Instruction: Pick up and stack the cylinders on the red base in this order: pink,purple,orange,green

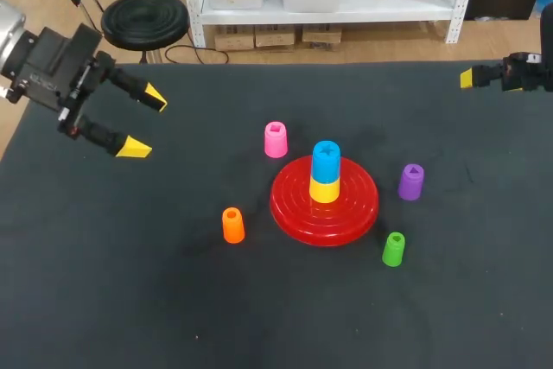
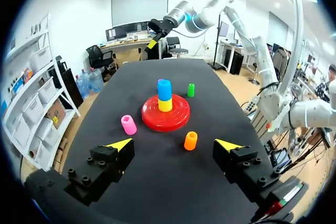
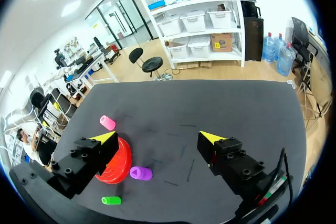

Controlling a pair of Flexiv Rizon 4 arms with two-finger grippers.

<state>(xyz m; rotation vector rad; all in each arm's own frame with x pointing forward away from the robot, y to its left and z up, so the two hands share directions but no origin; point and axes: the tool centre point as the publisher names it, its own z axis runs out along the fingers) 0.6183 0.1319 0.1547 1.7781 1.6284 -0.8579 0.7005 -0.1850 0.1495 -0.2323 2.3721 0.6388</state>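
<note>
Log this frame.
red base: yellow, blue stacked | pink, purple, orange, green: on table | left end effector: open | right end effector: open

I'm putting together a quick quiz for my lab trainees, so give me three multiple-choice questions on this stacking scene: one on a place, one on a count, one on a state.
1. Where does the small orange plastic cylinder stand?
A) on the black table, apart from the round red plastic base
B) on top of the stack
C) between a gripper's fingers

2. How many cylinders are stacked on the red base?
A) none
B) two
C) four

3. What state is the left gripper in?
A) shut on a cylinder
B) open, holding nothing
C) shut on the base's rim

Answers:
1 A: it stands upright on the table beside the base, not touching it.
2 B: a yellow cylinder sits on the base with a blue cylinder on top.
3 B: its yellow tips stand wide apart with nothing between them.
</note>
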